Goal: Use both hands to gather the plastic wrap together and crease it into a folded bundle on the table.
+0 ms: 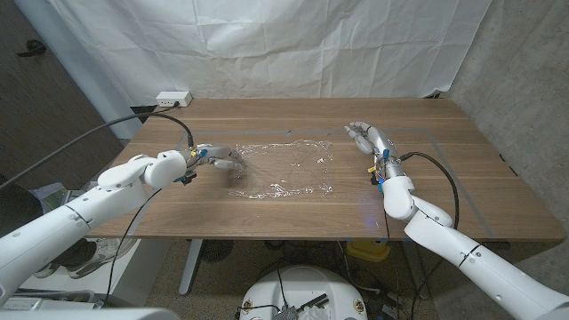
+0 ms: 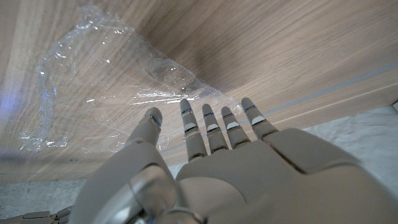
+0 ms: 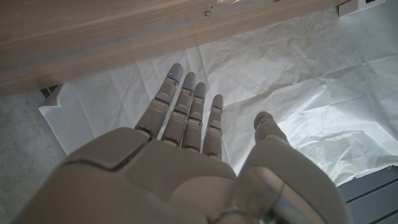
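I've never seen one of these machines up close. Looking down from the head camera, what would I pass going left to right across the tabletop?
Left hand → plastic wrap → right hand.

Head view high over the table [image 1: 293,213]; wrist views close, inverted, sharing it.

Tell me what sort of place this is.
Probably a lab or test room, not a home: a wooden table against a hung white sheet backdrop, with a power strip and loose cables.
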Tool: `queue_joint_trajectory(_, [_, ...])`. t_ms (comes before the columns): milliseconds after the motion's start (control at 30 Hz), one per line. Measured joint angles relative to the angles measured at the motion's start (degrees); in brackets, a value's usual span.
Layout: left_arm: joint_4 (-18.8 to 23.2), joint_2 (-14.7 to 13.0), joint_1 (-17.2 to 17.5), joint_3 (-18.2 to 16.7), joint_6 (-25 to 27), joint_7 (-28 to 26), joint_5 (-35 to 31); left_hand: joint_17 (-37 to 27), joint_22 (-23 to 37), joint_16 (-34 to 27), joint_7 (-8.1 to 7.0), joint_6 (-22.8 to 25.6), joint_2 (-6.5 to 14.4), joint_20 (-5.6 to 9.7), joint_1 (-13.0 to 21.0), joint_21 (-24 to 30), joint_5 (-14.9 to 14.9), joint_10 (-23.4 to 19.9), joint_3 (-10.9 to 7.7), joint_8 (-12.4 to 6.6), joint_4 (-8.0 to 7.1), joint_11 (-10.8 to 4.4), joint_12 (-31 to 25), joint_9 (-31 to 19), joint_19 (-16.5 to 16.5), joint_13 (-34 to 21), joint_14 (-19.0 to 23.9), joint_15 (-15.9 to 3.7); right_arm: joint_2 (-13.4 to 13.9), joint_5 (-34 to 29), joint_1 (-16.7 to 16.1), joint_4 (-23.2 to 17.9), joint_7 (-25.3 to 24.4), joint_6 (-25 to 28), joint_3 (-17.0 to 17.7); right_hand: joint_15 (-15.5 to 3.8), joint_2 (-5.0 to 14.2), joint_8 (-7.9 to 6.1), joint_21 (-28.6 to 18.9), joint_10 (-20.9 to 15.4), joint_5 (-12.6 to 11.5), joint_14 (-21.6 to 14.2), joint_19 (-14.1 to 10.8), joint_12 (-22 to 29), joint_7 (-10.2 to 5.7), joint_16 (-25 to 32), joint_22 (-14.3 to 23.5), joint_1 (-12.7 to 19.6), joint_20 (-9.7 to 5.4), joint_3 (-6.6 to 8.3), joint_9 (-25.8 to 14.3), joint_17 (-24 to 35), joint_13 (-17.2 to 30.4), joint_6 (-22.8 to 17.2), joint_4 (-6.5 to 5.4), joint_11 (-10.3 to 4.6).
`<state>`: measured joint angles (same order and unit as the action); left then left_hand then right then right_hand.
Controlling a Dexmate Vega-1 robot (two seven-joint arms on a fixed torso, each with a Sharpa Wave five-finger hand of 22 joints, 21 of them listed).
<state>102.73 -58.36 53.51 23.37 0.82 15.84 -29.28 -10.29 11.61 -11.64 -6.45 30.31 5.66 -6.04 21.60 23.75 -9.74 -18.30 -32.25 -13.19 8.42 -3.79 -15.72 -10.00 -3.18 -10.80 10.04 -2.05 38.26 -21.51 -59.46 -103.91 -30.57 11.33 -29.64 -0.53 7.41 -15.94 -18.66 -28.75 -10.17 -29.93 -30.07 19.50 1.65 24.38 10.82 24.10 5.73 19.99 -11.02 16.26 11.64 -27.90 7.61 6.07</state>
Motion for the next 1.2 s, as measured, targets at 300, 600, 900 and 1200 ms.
queue_joint_trajectory(300, [-0.66, 0.4, -0.42, 0.45, -0.2, 0.73, -0.63, 0.0, 0.0, 0.0, 0.31, 0.31, -0.5, 0.0, -0.53, 0.0, 0.0, -0.29, 0.14, 0.0, -0.14, -0.28, 0.0, 0.0, 0.0, 0.0, 0.0, 0.0, 1.74, -7.5, -0.82, -4.24, 2.18, 6.98, -1.84, -1.57, -0.9, -0.39, -0.32, -1.5, -0.02, -3.61, -0.93, 0.22, -0.02, 2.65, 0.26, -0.46, -0.31, -0.97, -0.07, 1.67, 0.34, -2.03, 0.31, -0.19])
queue_joint_trajectory(600, [-1.6, 0.86, -1.01, 0.8, -0.68, 1.19, -1.12, 0.0, -0.01, 0.23, 0.3, 0.73, 0.09, 0.0, -1.1, 0.0, 0.0, -0.51, 0.14, 0.27, -0.14, -0.09, 0.0, 0.0, 0.01, 0.0, 0.0, 0.0, 2.36, -13.85, -0.69, -6.66, 6.39, 13.89, -4.13, -3.09, -2.99, -0.94, -1.1, -7.45, -0.25, -8.45, -2.97, 2.56, -0.43, 9.05, 0.53, 1.64, -1.13, -1.94, -0.33, 6.82, 1.95, -6.81, 1.28, -1.23])
queue_joint_trajectory(900, [-2.54, 1.22, -1.49, 0.92, -1.41, 1.26, -1.3, 0.0, -0.01, 0.23, 0.41, 1.02, 0.09, 0.0, -1.1, 0.0, 0.0, -0.52, 0.14, 0.27, -0.13, -0.08, 0.0, 0.0, 0.01, 0.0, -0.01, 0.0, 1.36, -19.32, 1.01, -6.39, 9.28, 18.86, -7.22, -3.16, -5.47, -1.9, -1.76, -11.82, -1.14, -9.53, -4.12, 5.69, -1.27, 15.21, 1.29, 6.44, -1.45, -3.1, -1.12, 13.23, 4.26, -10.42, 2.44, -2.71])
queue_joint_trajectory(1200, [-3.9, 1.75, -2.43, 1.27, -2.38, 1.44, -1.41, 0.01, -0.01, 0.22, 0.42, 1.01, 0.1, 0.0, -1.11, 0.0, 0.0, -0.7, 0.06, 0.49, -0.54, 0.1, 0.0, 0.0, 0.01, 0.0, -0.01, 0.01, -0.28, -23.71, 2.61, -4.61, 11.46, 22.44, -10.12, -3.16, -7.6, -2.9, -2.57, -13.48, -2.82, -9.53, -4.3, 8.63, -1.85, 21.11, 1.63, 13.35, -1.64, -3.53, -1.86, 19.94, 6.79, -12.88, 2.3, -4.59])
